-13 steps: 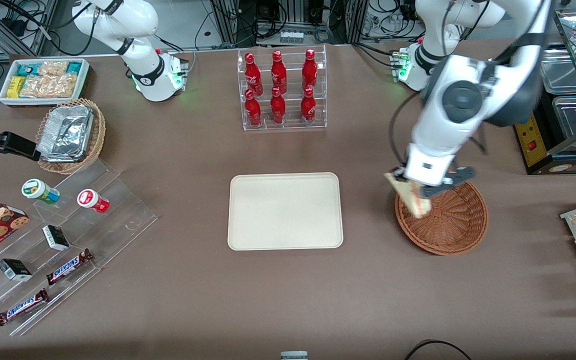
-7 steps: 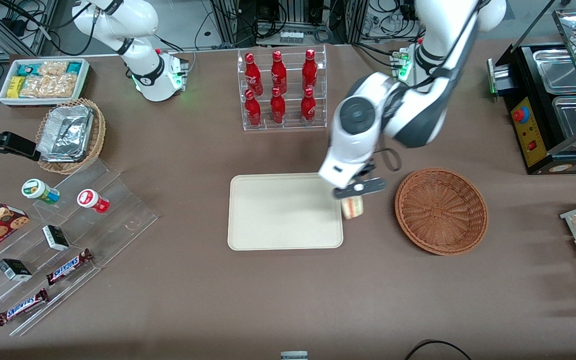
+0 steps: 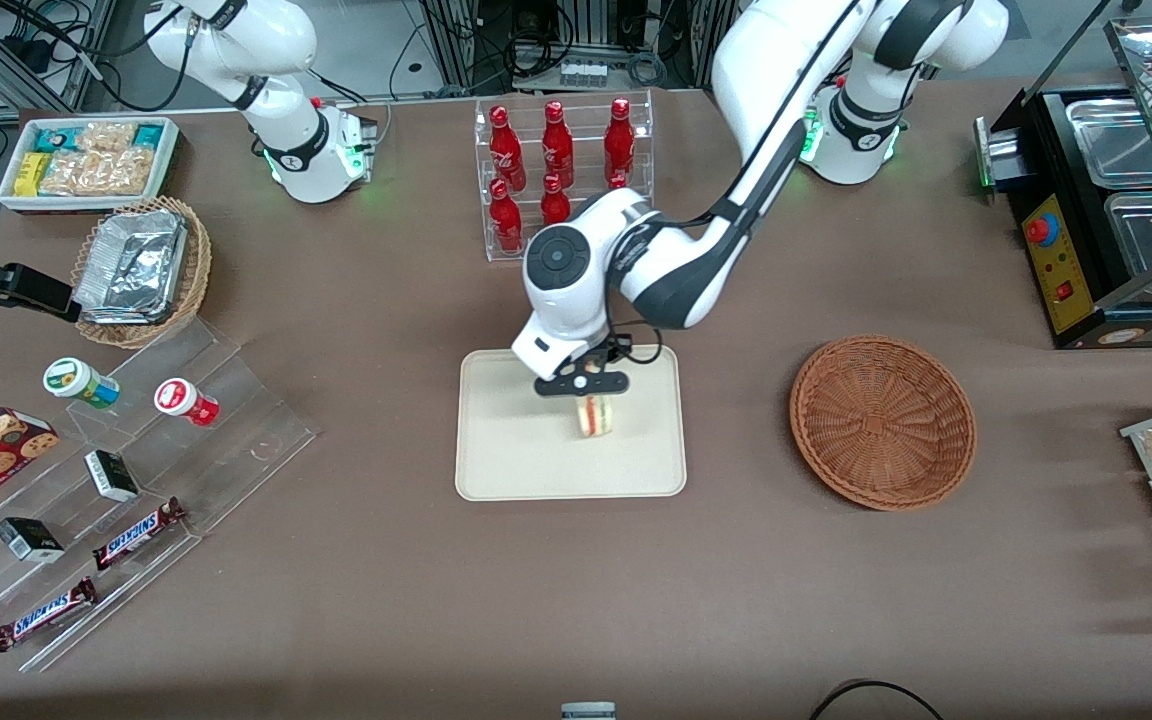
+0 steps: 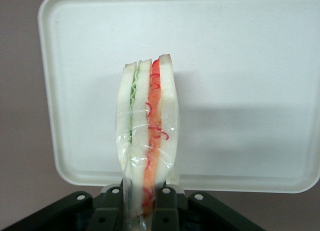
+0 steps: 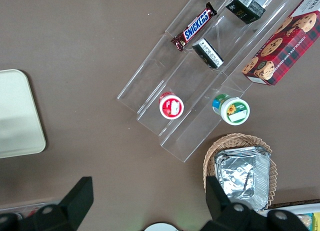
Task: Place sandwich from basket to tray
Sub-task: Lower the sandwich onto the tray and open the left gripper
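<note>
My left gripper (image 3: 584, 389) is shut on the sandwich (image 3: 594, 415), a wrapped white wedge with red and green filling, and holds it over the middle of the cream tray (image 3: 506, 450). In the left wrist view the sandwich (image 4: 147, 126) stands on edge between the two black fingers (image 4: 167, 211), with the tray (image 4: 240, 91) under it; I cannot tell whether it touches the tray. The reddish-brown wicker basket (image 3: 882, 421) sits beside the tray toward the working arm's end, with nothing in it.
A clear rack of red bottles (image 3: 563, 180) stands farther from the front camera than the tray. Toward the parked arm's end are a tan basket of foil trays (image 3: 141, 270) and a clear stepped stand with cups and candy bars (image 3: 126, 470).
The gripper carried the sandwich down from above the basket, past the tray's rim on the basket's side, to over the tray's middle. The basket now holds nothing.
</note>
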